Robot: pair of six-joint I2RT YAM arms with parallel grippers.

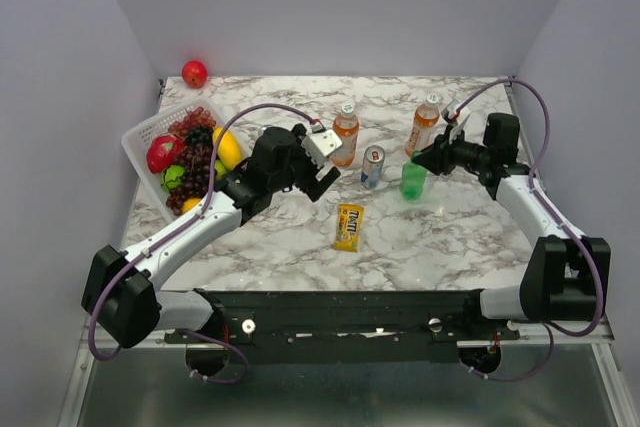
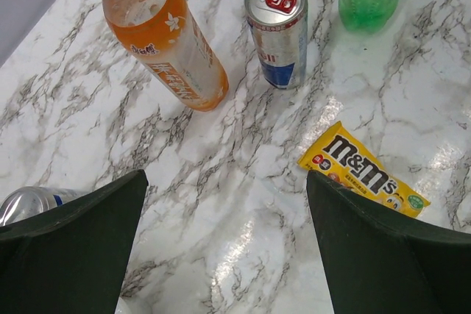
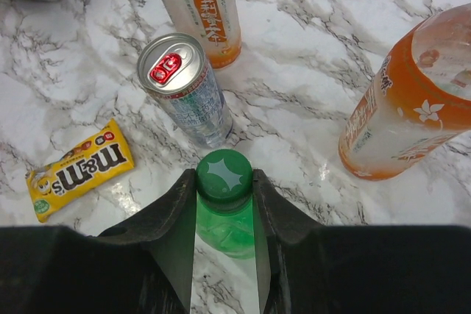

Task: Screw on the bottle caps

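Setting: glossy white desk (image 1: 450,247) with grey marble veining, plain grey walls (image 1: 330,7) all round.
Green bottle: small translucent plastic green bottle (image 1: 413,183), standing upright right of centre, just beside a silver-and-blue drink can (image 1: 372,166).
Dark green cap: the dark green cap (image 3: 224,176) is round smooth plastic with a pale star-ish mark on top, and it's sitting on that bottle's neck.
Right gripper: the right gripper (image 3: 224,190) is pinching the dark green cap, a finger touching the rim on each side.
Key relation: the cap's top faces the right wrist, so the bottle's long axis runs pretty much straight away from the gripper. I'd say the twist has to go round that axis.
Left gripper: the left gripper (image 2: 224,196) is spread wide, holding nothing, over bare desk and well apart from the green bottle.
Worry: nothing's steadying the bottle body, so I reckon it could spin along with the cap.
Orange bottles: two clear plastic orange bottles (image 1: 345,142) with orange labels and white caps (image 1: 347,107) on top. Can't tell how tight.
Other stuff: yellow M&M's packet (image 1: 349,226) lying flat, white plastic basket (image 1: 152,124) at the left.
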